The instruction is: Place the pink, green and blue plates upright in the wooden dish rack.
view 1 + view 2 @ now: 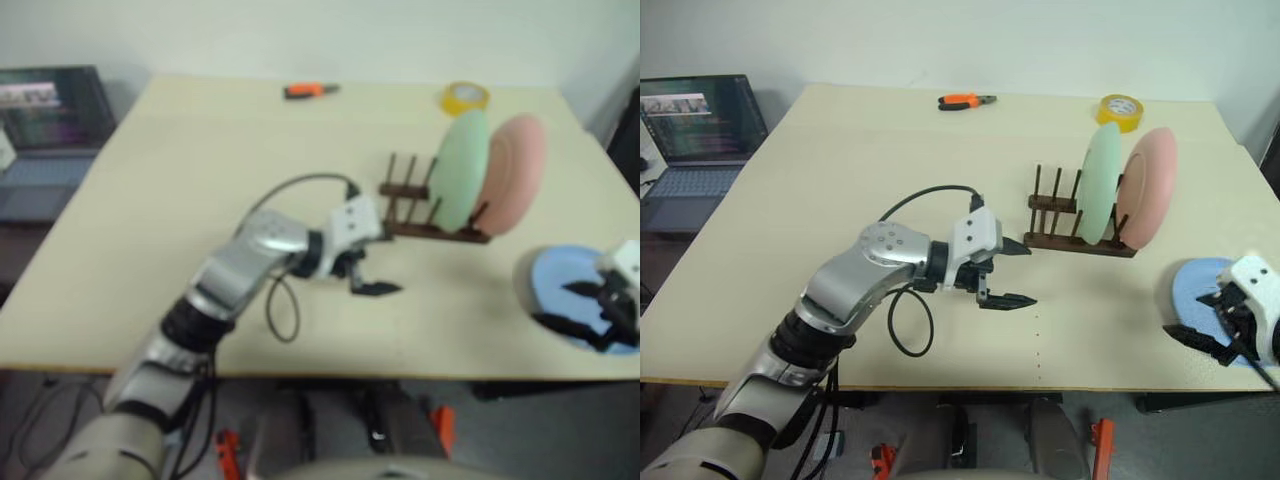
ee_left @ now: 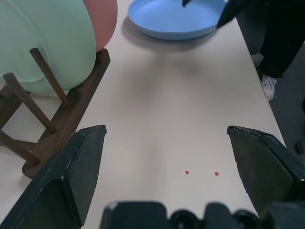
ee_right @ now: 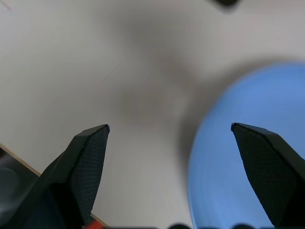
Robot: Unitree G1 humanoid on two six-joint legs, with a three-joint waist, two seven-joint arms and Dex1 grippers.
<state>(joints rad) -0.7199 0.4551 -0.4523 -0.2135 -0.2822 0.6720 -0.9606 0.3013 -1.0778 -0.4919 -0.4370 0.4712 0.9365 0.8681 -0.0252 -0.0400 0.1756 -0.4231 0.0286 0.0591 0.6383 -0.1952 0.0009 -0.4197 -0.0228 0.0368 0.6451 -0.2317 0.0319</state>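
The green plate [image 1: 1101, 183] and the pink plate [image 1: 1148, 186] stand upright side by side in the wooden dish rack [image 1: 1077, 238] at the right of the table. The blue plate [image 1: 1198, 290] lies flat near the table's front right corner. My right gripper [image 1: 1207, 320] hangs open just above the blue plate's near rim, one fingertip [image 3: 250, 133] over the plate and the other over bare table. My left gripper [image 1: 1012, 272] is open with nothing between its fingers, in front of the rack's empty left end, pointing toward the blue plate [image 2: 174, 18].
A yellow tape roll [image 1: 1120, 108] and an orange-handled tool [image 1: 967, 100] lie at the table's far side. A laptop [image 1: 698, 125] stands on a lower surface to the left. A black cable [image 1: 910, 320] loops off my left forearm. The table's [image 1: 840, 180] front edge runs a little nearer to me than my right gripper.
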